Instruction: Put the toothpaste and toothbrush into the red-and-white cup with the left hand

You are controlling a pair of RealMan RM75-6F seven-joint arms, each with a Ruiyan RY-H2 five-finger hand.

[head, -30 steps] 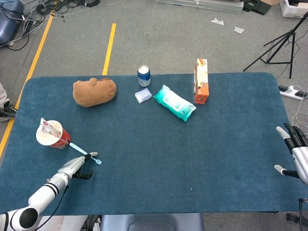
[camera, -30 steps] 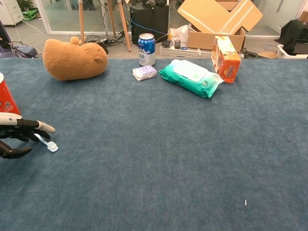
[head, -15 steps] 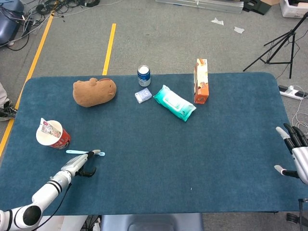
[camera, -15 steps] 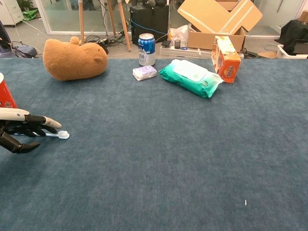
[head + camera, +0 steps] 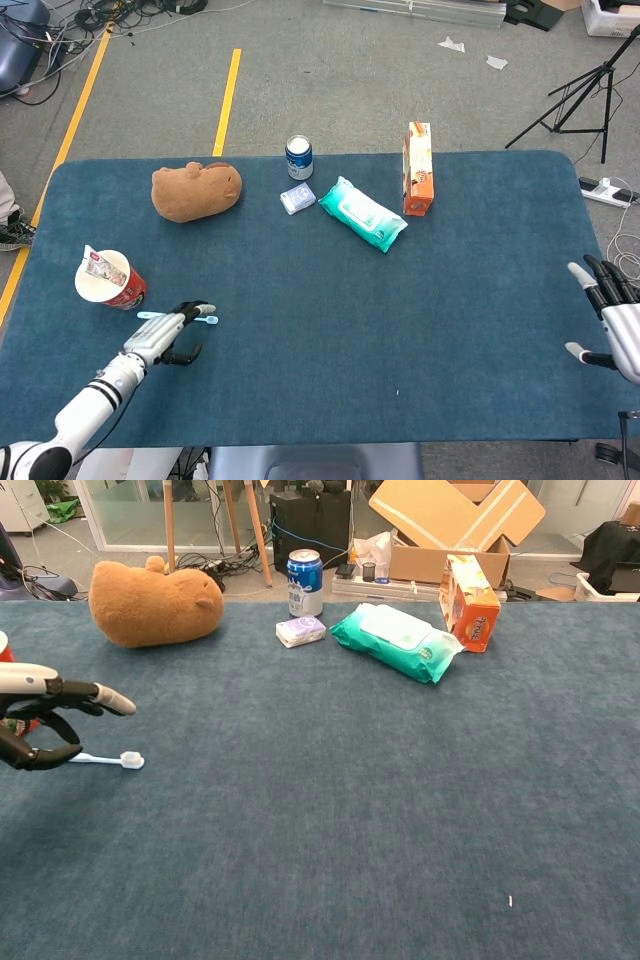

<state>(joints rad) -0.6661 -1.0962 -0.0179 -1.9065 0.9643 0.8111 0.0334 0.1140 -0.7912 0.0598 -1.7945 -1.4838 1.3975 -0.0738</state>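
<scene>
Left hand (image 5: pixel 45 720) fingers spread above toothbrush (image 5: pixel 105 759), pale blue, slim handle flat on table, white head rightward

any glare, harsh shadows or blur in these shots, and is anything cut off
Head view: even light, soft shadows, sharp; right hand clipped at the frame edge. Chest view: no glare, sharp; left hand and red-and-white cup cut off at the left edge.
</scene>
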